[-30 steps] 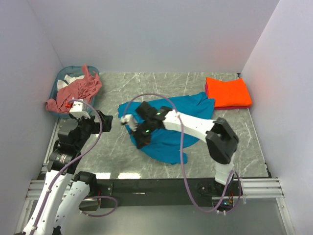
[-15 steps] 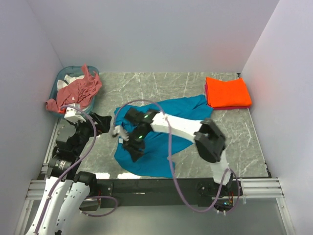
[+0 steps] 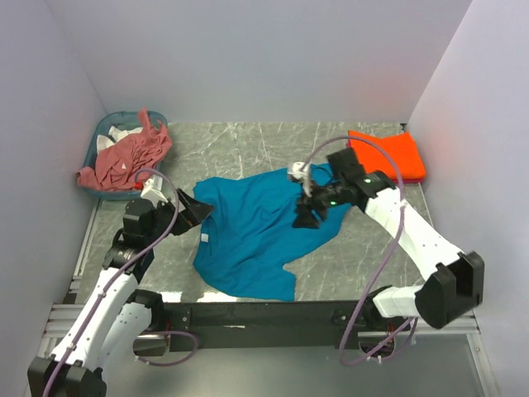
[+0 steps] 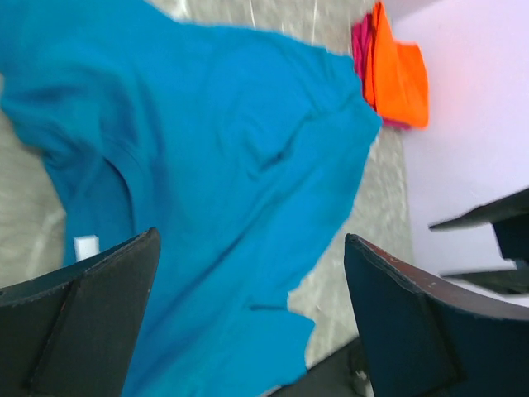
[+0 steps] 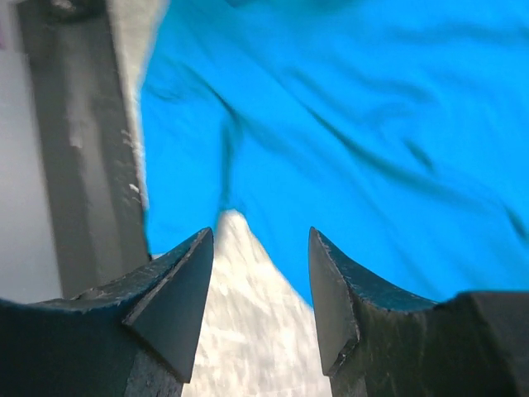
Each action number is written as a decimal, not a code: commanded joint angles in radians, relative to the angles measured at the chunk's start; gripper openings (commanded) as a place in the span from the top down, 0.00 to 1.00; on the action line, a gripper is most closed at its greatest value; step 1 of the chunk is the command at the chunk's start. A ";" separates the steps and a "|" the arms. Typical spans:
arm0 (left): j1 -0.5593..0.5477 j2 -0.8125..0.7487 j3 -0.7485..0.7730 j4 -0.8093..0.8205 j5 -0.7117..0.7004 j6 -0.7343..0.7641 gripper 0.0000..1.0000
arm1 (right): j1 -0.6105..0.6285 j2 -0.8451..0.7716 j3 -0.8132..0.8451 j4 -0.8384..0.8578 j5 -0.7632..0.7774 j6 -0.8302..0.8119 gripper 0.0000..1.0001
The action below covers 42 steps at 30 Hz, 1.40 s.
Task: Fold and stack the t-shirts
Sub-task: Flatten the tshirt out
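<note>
Starting at the near edge, we note the teal t-shirt [image 3: 248, 236] lying open but rumpled in the middle of the counter [image 3: 248, 149], one sleeve lying flat toward us and the white neck tag [image 3: 204, 238] at its left side. It is not yet folded.

The left fingers [image 3: 197, 212] stand spread wide with nothing between them, poised at the shirt's left edge just above the tag. We judge they are set there to take that side.

The right fingers [image 3: 307, 215] hang over the shirt's far right part, partly parted. The wrist view shows only cloth and bare counter in the gap, so they hold nothing. With one arm at each side, the layout suits flattening or a two-handed fold.

Further back on the right, the orange t-shirt [image 3: 387, 155] sits folded on a pinkish layer, likely the stack to build on. At the far left, the salmon-pink t-shirt [image 3: 132, 153] is draped over the basket [image 3: 106, 126], waiting.
</note>
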 commanded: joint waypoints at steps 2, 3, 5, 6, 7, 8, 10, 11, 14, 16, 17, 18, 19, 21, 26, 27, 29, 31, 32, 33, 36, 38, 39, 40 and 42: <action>-0.018 0.036 -0.036 0.091 0.095 -0.083 0.03 | -0.188 -0.102 -0.104 0.027 0.007 -0.085 0.43; -0.038 0.041 -0.040 0.093 0.087 -0.090 0.03 | -0.220 -0.114 -0.123 0.041 0.014 -0.080 0.43; -0.066 0.071 -0.047 0.075 0.032 -0.100 0.02 | -0.286 -0.148 -0.173 0.099 0.025 -0.054 0.43; -0.093 0.087 -0.042 0.041 0.000 -0.101 0.03 | -0.297 -0.157 -0.189 0.137 0.030 -0.040 0.43; -0.105 0.104 -0.033 0.021 -0.058 -0.095 0.03 | -0.308 -0.165 -0.203 0.148 0.043 -0.031 0.43; -0.115 0.143 -0.013 0.006 -0.095 -0.081 0.03 | -0.314 -0.165 -0.215 0.153 0.051 -0.027 0.43; -0.118 0.186 0.027 -0.027 -0.196 -0.054 0.05 | -0.317 -0.155 -0.215 0.159 0.071 -0.020 0.43; -0.116 0.234 0.047 -0.034 -0.234 -0.020 0.05 | -0.323 -0.148 -0.214 0.162 0.089 -0.013 0.43; -0.118 0.346 0.140 -0.044 -0.366 0.037 0.07 | -0.334 -0.114 -0.203 0.176 0.131 0.019 0.43; -0.116 0.407 0.212 -0.045 -0.402 0.052 0.10 | -0.349 -0.087 -0.197 0.201 0.161 0.049 0.43; -0.116 0.462 0.232 -0.045 -0.432 0.060 0.11 | -0.356 -0.077 -0.189 0.213 0.186 0.090 0.43; -0.113 0.487 0.251 -0.048 -0.446 0.057 0.11 | -0.372 -0.063 -0.182 0.233 0.229 0.111 0.43; -0.110 0.510 0.280 -0.047 -0.454 0.061 0.11 | -0.382 -0.033 -0.174 0.239 0.255 0.134 0.43; -0.104 0.559 0.300 -0.045 -0.471 0.069 0.11 | -0.400 0.021 -0.140 0.253 0.333 0.213 0.44; -0.076 0.584 0.306 -0.028 -0.459 0.086 0.12 | -0.527 0.107 -0.116 0.254 0.303 0.271 0.46; -0.066 0.579 0.303 -0.025 -0.445 0.089 0.12 | -0.546 0.137 -0.116 0.250 0.289 0.273 0.46; -0.057 0.554 0.282 -0.015 -0.422 0.109 0.13 | -0.601 0.171 -0.108 0.239 0.231 0.271 0.48; -0.055 0.523 0.262 -0.001 -0.373 0.124 0.13 | -0.632 0.231 -0.094 0.212 0.179 0.267 0.50; -0.055 0.486 0.259 -0.001 -0.353 0.141 0.13 | -0.651 0.254 -0.082 0.202 0.166 0.270 0.50; -0.055 0.463 0.256 -0.002 -0.335 0.149 0.12 | -0.661 0.300 -0.073 0.186 0.153 0.270 0.51; -0.052 0.366 0.271 -0.037 -0.307 0.176 0.09 | -0.665 0.386 -0.036 0.153 0.122 0.279 0.53; -0.052 0.297 0.303 -0.088 -0.319 0.212 0.07 | -0.664 0.423 -0.005 0.146 0.106 0.299 0.53; -0.049 0.276 0.315 -0.106 -0.331 0.224 0.05 | -0.665 0.453 0.007 0.141 0.102 0.308 0.53; -0.046 0.256 0.338 -0.128 -0.348 0.238 0.03 | -0.664 0.469 0.019 0.141 0.097 0.317 0.53; -0.038 0.199 0.360 -0.186 -0.393 0.288 0.01 | -0.662 0.512 0.055 0.126 0.103 0.335 0.54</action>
